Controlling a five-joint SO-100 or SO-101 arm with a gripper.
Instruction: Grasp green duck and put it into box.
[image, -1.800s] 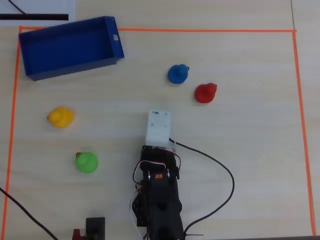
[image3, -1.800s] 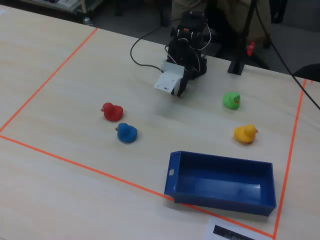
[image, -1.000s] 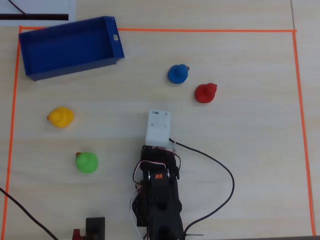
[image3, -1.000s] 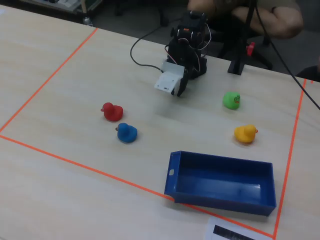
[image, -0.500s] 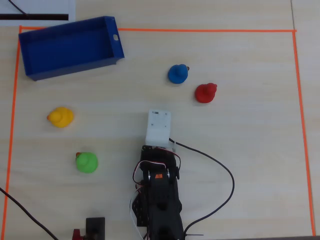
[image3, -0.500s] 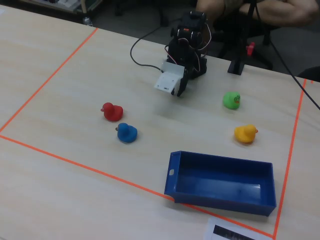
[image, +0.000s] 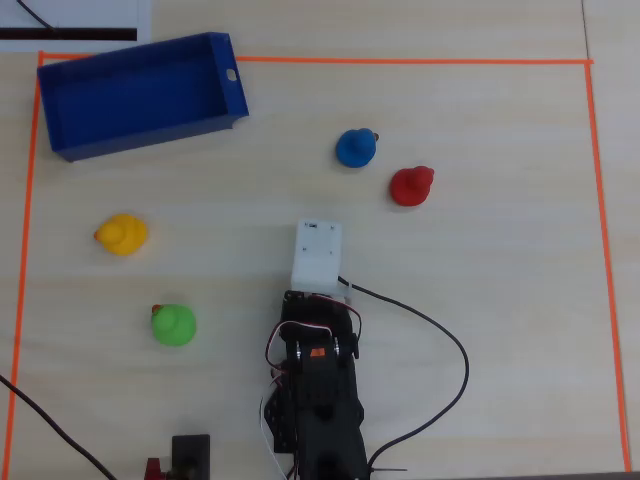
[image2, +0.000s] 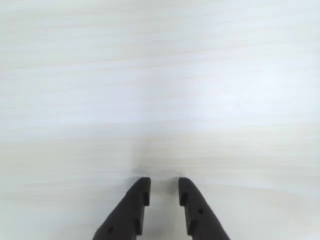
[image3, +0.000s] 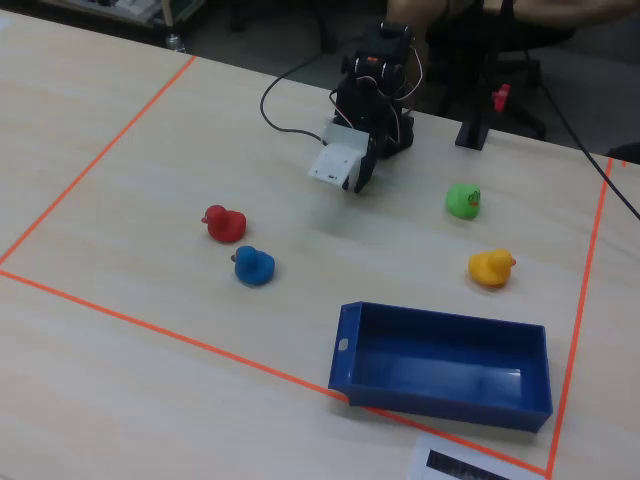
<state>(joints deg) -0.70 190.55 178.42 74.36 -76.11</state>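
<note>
The green duck stands on the light wooden table, left of the arm in the overhead view; in the fixed view the duck is right of the arm. The box is a blue bin at the top left, empty; in the fixed view it is at the front. My gripper hangs over bare table with its two dark fingers a small gap apart and nothing between them. In the overhead view the white wrist block hides it. The duck and box are out of the wrist view.
A yellow duck sits between the green duck and the box. A blue duck and a red duck sit ahead and right of the arm. Orange tape frames the work area. A black cable loops right of the arm.
</note>
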